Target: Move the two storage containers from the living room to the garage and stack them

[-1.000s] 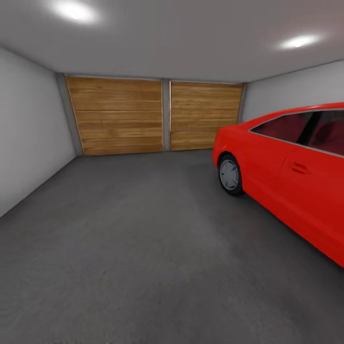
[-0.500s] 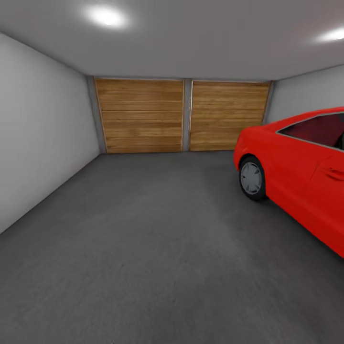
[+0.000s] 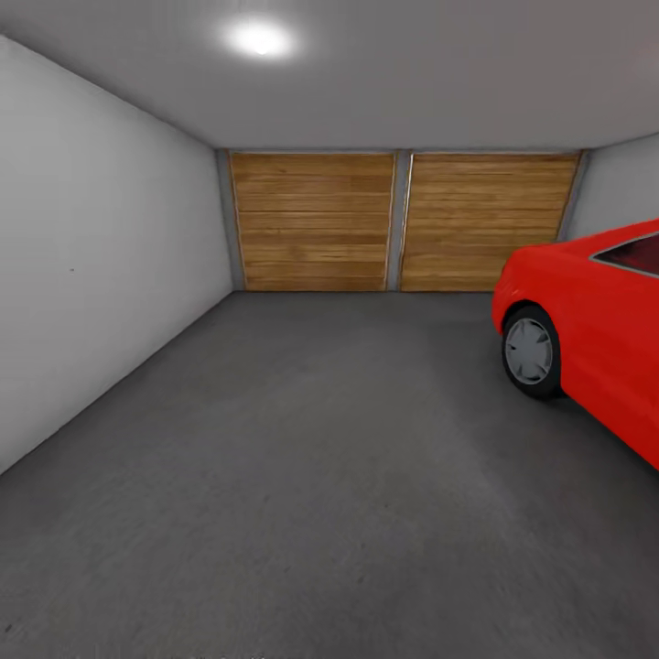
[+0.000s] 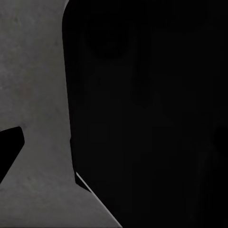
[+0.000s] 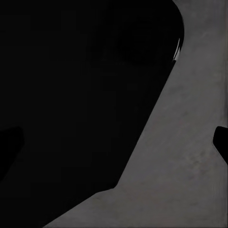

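Garage: bare concrete floor (image 3: 302, 476) for stacking, red car (image 3: 595, 339) right, wooden doors (image 3: 403, 222) ahead; I see no containers; hand states: cannot tell.

Seen from the left arm, the robot's body shell (image 4: 152, 104) is a broad, matte black mass with a smoothly rounded corner and no visible markings, screws or cables. A thin pale line glints along its lower slanting edge. The left gripper (image 4: 114, 147) shows one plain black, wedge-shaped fingertip (image 4: 8, 151). From the right arm, the shell (image 5: 76, 95) is equally black and rounded, with a small white glint. The right gripper (image 5: 114, 142) has blunt black fingertips (image 5: 221, 142).
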Motion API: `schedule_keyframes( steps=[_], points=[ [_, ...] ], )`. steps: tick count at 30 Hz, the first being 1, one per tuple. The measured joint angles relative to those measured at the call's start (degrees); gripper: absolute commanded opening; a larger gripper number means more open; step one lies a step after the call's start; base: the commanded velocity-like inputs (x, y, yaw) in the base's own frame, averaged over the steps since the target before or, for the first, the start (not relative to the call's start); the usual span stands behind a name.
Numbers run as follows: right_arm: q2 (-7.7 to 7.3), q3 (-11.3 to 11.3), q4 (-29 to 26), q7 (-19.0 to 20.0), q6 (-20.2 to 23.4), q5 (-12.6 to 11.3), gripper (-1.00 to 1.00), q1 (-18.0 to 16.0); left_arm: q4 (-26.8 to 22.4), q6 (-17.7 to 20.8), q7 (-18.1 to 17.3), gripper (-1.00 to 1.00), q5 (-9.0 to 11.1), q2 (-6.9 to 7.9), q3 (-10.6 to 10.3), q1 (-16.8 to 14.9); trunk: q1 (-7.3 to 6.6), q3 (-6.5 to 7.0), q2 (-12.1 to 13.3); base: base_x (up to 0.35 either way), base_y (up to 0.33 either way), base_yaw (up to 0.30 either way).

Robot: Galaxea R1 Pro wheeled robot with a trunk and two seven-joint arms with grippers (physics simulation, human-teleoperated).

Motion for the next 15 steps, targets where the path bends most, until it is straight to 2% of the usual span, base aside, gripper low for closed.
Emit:
schedule_keyframes(
  steps=[15],
  points=[
    [0.0, 0.0, 0.0, 0.0, 0.0, 0.0, 1.0, 0.0, 0.0, 0.0, 0.0, 1.0, 0.0, 0.0, 0.0, 0.0, 0.0, 0.0, 0.0, 0.0, 0.0, 0.277]
  ],
)
